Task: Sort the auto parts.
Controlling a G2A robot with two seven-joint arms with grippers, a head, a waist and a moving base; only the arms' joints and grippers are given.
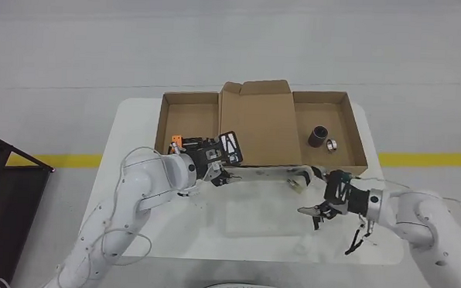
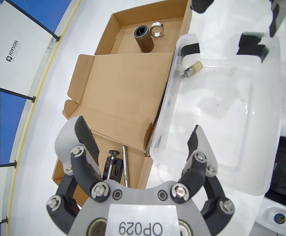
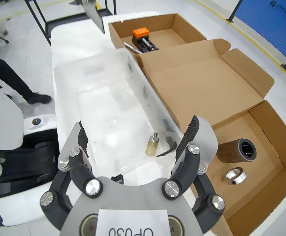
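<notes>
A small metal pin with a cream cap (image 3: 152,145) (image 2: 193,69) lies in the clear plastic tray (image 1: 262,223), near the end closest to the right compartment. My right gripper (image 3: 137,136) (image 1: 314,212) hovers open just above that end of the tray, with the pin between and beyond its fingers. My left gripper (image 2: 140,143) (image 1: 220,174) is open and holds nothing, over the tray's other end beside the box's left compartment. That compartment holds a black vise with an orange top (image 3: 141,38) (image 1: 176,139) and a thin steel rod (image 2: 125,165). The right compartment holds a dark cylinder (image 3: 239,149) (image 1: 317,135) and a silver ring (image 3: 234,176) (image 1: 332,145).
The cardboard box (image 1: 255,122) lies along the far side of the tray, its open lid flap spread flat between the two compartments. A black frame (image 1: 1,176) stands off the table's left edge. White tabletop lies bare in front of the tray.
</notes>
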